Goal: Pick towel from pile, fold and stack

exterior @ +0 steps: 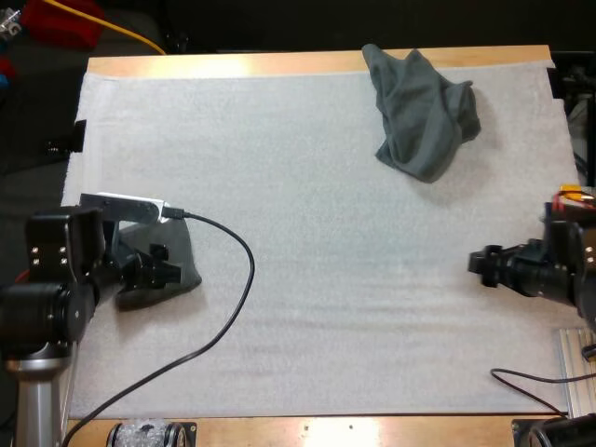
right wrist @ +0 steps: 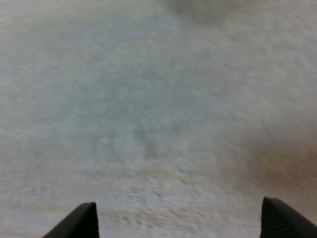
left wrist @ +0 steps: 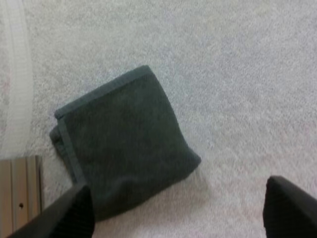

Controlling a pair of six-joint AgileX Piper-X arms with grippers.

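Note:
A folded dark grey-green towel (exterior: 182, 244) lies flat on the white mat (exterior: 326, 279) near its left edge. My left gripper (exterior: 166, 273) hovers right over it, open; in the left wrist view the folded towel (left wrist: 124, 144) lies clear of both fingers (left wrist: 69, 215), which stand wide apart around my left gripper (left wrist: 178, 220). A crumpled towel (exterior: 424, 116) of the same colour sits at the mat's far right. My right gripper (exterior: 480, 261) is at the right side, well above bare mat, open (right wrist: 181, 223) with nothing between its fingers (right wrist: 287, 220).
The wooden table edge (exterior: 279, 63) runs along the far side and another strip (exterior: 372, 430) along the near side. A black cable (exterior: 233, 307) loops over the mat by my left arm. A metal rail (left wrist: 20, 188) shows beside the folded towel.

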